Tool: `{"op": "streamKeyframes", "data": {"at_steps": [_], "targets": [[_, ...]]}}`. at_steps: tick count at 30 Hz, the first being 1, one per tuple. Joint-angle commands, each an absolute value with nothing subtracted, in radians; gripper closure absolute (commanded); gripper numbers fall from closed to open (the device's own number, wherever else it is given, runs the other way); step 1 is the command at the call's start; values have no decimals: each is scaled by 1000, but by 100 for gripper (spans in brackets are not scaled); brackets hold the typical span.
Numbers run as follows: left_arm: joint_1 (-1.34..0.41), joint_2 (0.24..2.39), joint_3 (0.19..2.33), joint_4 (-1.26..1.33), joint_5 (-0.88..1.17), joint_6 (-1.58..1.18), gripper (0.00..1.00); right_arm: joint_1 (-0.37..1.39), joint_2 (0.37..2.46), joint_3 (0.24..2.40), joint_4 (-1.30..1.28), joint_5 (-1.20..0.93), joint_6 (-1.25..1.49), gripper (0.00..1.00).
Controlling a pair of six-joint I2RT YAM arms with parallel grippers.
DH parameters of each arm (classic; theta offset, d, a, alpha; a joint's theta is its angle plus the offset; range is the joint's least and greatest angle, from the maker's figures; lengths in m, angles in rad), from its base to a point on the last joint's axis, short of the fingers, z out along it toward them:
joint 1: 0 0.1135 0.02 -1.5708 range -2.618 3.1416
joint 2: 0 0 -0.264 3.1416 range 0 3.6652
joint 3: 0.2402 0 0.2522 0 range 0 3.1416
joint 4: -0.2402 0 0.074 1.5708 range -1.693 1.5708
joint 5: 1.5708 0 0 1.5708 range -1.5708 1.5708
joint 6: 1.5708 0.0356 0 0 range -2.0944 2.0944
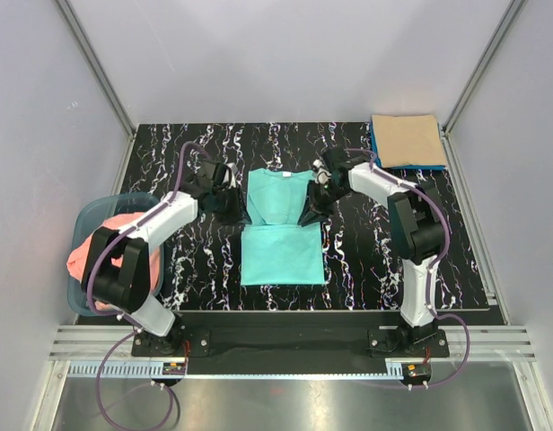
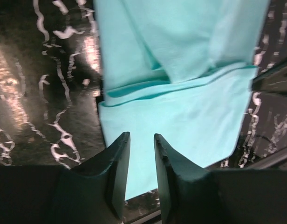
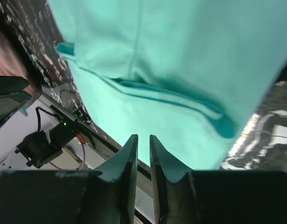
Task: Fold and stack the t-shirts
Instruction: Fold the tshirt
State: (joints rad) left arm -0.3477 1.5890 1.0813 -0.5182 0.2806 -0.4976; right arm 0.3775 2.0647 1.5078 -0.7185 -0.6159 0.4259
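Observation:
A turquoise-green t-shirt (image 1: pixel 281 238) lies flat mid-table, its upper half narrowed with the sides folded in over the wider lower half. My left gripper (image 1: pixel 235 206) hovers at its left edge and my right gripper (image 1: pixel 311 214) at its right edge. In the left wrist view the left gripper (image 2: pixel 141 135) is open above the shirt (image 2: pixel 181 107), nothing between its fingers. Seen from the right wrist, the right gripper (image 3: pixel 143 136) stands slightly open over the cloth (image 3: pixel 157 70), holding nothing. A tan-beige t-shirt (image 1: pixel 405 139) lies folded on a blue one (image 1: pixel 411 167) at the back right. The salmon pink t-shirt (image 1: pixel 97 251) sits in the basket.
The blue-grey plastic basket (image 1: pixel 90 214) stands at the table's left edge beside the left arm. The black marbled table (image 1: pixel 366 269) shows around the shirt. White enclosure walls close in the back and both sides.

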Motion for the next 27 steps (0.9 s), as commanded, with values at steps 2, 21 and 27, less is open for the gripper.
{"op": "streamKeyframes", "data": {"at_steps": [2,21,27], "targets": [[-440,1555,1072,-483,354,-554,71,461,1987,1494,-683,-695,460,76],[-517,1385,658,-394,342,-670,80,686,1953,1244,-539,-850,477,95],[-518,1411,608,-364,333,-695,80,686,1991,1211,-525,-841,476,97]]}}
